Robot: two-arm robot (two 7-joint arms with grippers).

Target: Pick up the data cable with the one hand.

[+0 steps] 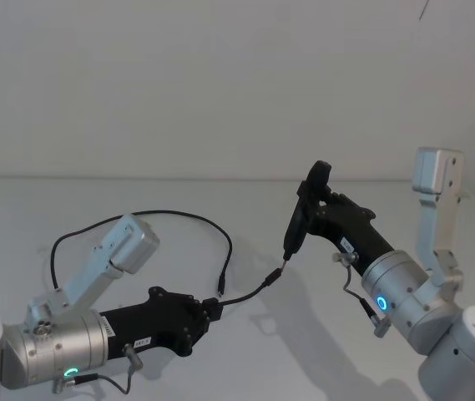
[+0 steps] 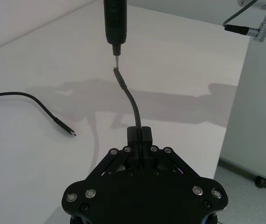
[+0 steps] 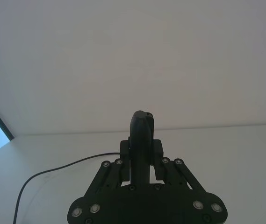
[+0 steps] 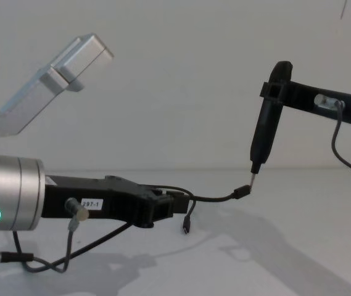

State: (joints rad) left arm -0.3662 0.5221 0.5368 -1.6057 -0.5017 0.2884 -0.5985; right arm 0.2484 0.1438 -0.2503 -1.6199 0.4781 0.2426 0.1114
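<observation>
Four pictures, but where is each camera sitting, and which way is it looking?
Head: high up, facing down at the white table; both arms show, left gripper shut on the data cable.
Chest: lower, facing across; both grippers in side profile, right gripper.
Left wrist: behind its own fingers, along the cable.
Right wrist: behind its gripper, clamped on a dark pen-like tool.
Shared: head and chest show the tool tip meeting the plug.

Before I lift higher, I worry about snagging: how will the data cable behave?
Likely floppy: the data cable loops loosely across the table, so its tail should drag. The short stretch beyond the left pincer arches unsupported, so it seems somewhat springy. A loose plug dangles and may swing.
</observation>
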